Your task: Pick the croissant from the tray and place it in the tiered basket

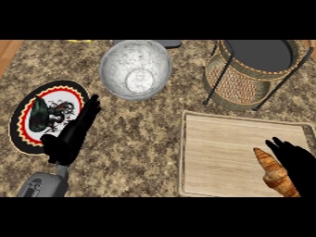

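Note:
A golden-brown croissant (273,172) lies on the wooden tray (222,148) near its right front part. My right hand (304,169) sits just right of the croissant, touching its side, fingers stretched out and pointing away from me; it is open. The tiered wicker basket (256,69) with a dark top shelf stands behind the tray at the back right. My left hand (71,134) rests open over the counter at the left, fingers straight and lying across the edge of a patterned plate.
A grey speckled bowl (135,69) stands at the back centre. A round plate (47,115) with a black, red and yellow rim lies at the left. Wooden floor shows past the counter's left and right edges.

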